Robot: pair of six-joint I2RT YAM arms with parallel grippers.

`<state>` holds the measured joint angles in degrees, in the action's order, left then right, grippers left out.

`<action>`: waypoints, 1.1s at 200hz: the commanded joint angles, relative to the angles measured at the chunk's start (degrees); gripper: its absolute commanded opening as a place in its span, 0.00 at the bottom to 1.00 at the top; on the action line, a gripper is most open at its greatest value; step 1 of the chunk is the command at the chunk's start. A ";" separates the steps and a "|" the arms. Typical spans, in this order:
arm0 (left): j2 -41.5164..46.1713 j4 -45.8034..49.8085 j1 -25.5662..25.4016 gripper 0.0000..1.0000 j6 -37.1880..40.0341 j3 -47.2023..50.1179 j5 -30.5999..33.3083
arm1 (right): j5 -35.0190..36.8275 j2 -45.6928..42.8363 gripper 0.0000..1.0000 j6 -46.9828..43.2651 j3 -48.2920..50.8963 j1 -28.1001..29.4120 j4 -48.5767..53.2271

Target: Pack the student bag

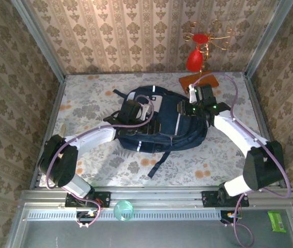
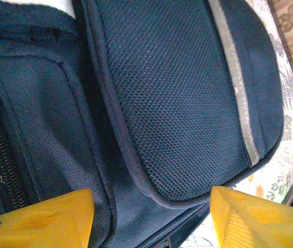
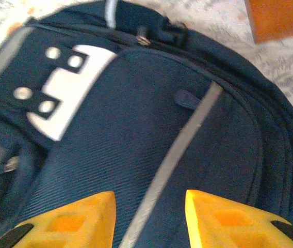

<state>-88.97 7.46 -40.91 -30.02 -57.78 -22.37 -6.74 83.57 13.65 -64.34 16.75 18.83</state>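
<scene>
1. While it lies flat mid-table, the student bag [image 1: 159,126] trails a strap [image 1: 157,164] toward six o'clock.
2. Left gripper [image 2: 151,217] is over its ten o'clock and right gripper [image 3: 149,217] over its two o'clock, both with fingers apart and holding nothing.
3. Closing here could pinch loose fabric and drag the bag.

You're in a robot test cell dressed up to look like a home. The walls [image 1: 136,31] are flat panels of damask wallpaper held in bare metal posts [image 1: 39,41], and they box in a tabletop under a floral cloth [image 1: 84,103]. Along the near edge runs an aluminium rail [image 1: 157,195] with the left arm [image 1: 92,138] and the right arm [image 1: 237,129] bolted to it, and lilac cables [image 1: 235,90] loop loose. A red ornament [image 1: 194,61] hangs by the back wall
</scene>
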 commanded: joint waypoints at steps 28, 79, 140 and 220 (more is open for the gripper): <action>-4.28 4.15 -1.46 0.56 1.32 -5.35 0.77 | 0.40 -12.91 0.42 2.36 10.50 6.01 1.14; -8.99 3.71 -0.80 0.46 1.00 -8.23 -0.75 | -0.63 -17.79 0.42 6.37 17.11 11.55 1.28; -9.12 -1.17 0.21 0.25 -3.09 -4.70 -3.03 | 4.20 -19.98 0.42 14.14 25.37 18.68 -4.92; -9.05 -2.02 0.24 0.10 -3.38 -3.80 -3.91 | 11.18 -19.45 0.41 24.56 32.84 23.67 -14.88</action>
<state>-97.56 6.17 -40.77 -33.34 -62.57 -25.19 0.78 63.81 34.04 -32.25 39.77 9.39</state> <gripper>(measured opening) 0.111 0.415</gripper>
